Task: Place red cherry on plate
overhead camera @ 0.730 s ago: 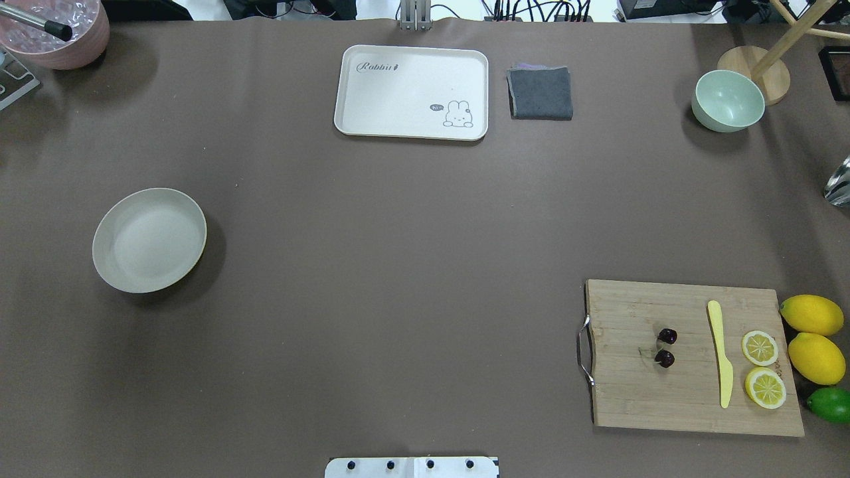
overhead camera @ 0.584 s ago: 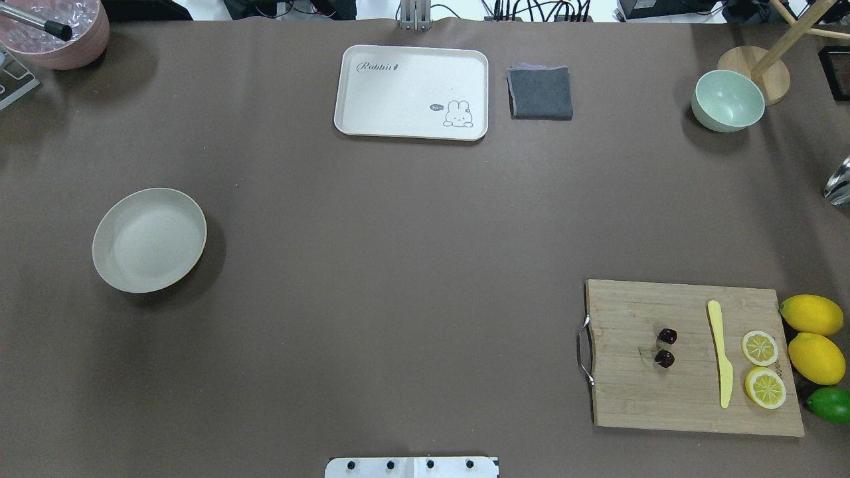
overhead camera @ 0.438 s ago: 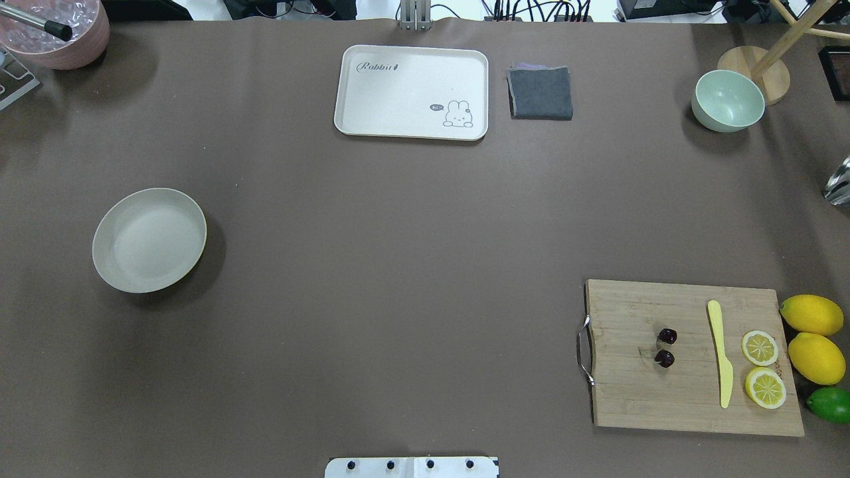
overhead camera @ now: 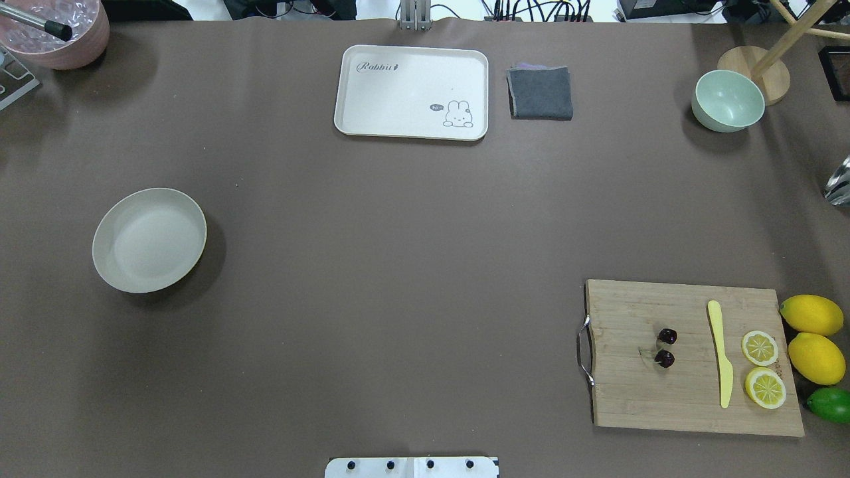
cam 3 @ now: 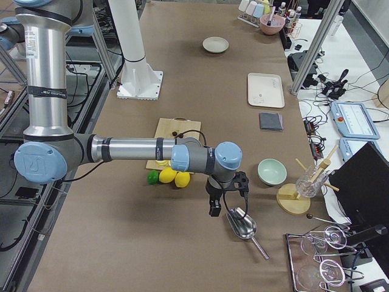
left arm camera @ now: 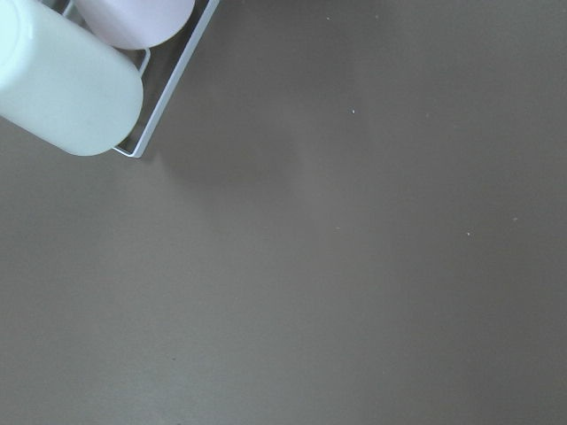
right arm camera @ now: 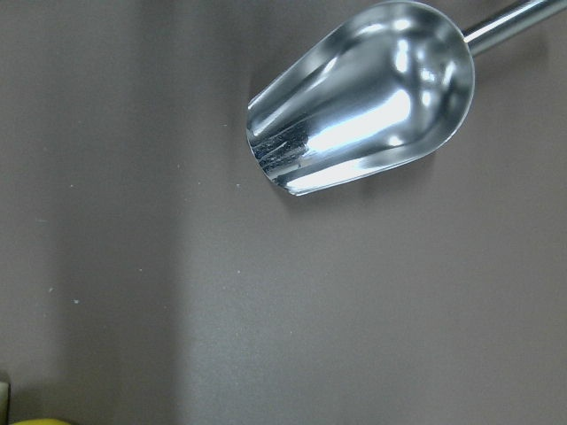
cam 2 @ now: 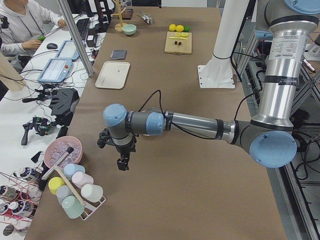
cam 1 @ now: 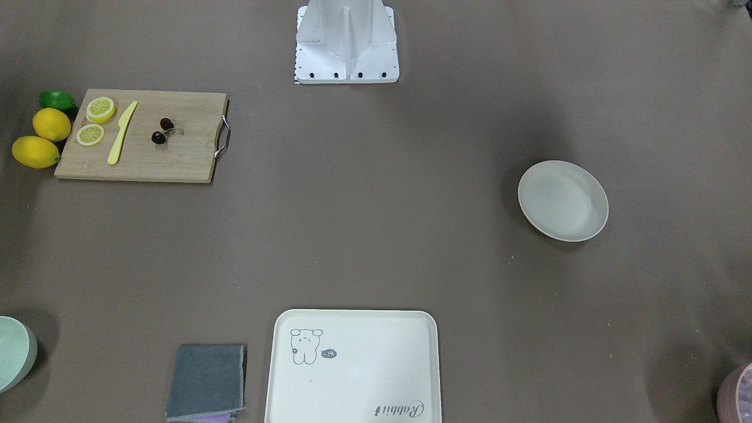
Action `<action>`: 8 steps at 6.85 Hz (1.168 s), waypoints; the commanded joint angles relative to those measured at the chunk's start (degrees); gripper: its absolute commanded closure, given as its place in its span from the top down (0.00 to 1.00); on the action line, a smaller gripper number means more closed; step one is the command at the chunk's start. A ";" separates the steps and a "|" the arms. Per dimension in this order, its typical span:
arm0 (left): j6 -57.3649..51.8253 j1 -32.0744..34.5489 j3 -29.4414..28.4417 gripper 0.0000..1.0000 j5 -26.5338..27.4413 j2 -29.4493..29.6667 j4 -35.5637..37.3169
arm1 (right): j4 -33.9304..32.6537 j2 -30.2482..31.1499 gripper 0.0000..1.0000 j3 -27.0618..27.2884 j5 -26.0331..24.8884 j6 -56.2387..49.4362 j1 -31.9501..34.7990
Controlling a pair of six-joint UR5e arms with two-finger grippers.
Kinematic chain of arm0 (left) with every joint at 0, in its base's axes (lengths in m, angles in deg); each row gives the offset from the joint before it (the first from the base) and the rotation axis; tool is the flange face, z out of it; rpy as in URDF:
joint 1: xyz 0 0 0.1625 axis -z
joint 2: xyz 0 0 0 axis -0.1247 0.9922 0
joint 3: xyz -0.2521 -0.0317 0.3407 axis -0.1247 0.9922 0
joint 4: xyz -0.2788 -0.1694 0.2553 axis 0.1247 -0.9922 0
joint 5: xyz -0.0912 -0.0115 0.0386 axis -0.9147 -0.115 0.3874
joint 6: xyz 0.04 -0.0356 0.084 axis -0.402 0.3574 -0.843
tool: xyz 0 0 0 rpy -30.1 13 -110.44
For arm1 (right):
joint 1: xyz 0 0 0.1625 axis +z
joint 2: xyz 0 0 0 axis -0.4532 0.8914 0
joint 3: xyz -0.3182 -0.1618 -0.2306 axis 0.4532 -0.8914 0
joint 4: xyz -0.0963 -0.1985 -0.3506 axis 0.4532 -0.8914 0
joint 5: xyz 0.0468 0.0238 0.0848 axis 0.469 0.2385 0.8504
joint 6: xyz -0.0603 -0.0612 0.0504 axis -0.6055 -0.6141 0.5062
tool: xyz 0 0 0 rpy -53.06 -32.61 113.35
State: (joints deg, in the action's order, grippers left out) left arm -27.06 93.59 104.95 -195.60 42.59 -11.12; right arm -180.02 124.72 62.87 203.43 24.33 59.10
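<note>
Jaws' state untellable, both (side views only); red cherry (overhead camera: 665, 359) on cutting board (overhead camera: 637, 398), plate (overhead camera: 149, 240) apart.

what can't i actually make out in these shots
Left gripper: seen only in the exterior left view, small; open or shut cannot be told.
Right gripper: only in the exterior right view; same.
Dark maroon red cherry pair on the wooden cutting board: stem too thin and faint in the overhead view.
Pale mint green bowl: cut off by the front-facing view's left edge.
Shiny metal scoop: handle cut off by the right wrist view's edge.
</note>
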 commanded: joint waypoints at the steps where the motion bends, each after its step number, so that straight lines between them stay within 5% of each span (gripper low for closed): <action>1: -0.16 -0.03 0.38 0.98 0.27 -0.34 0.08 | 0.04 -0.19 1.00 0.05 0.01 -0.07 0.00; 5: 0.11 0.14 2.04 0.98 -5.15 -0.25 1.30 | -0.05 -0.28 1.00 -0.13 0.19 0.10 0.00; 8: 15.27 -5.00 5.12 0.98 -10.27 2.21 2.31 | -0.05 -0.19 1.00 0.40 0.45 0.19 0.00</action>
State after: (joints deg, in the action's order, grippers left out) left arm -17.96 92.14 109.23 -204.35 44.29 -7.31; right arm -180.07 124.56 63.04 203.76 24.49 59.10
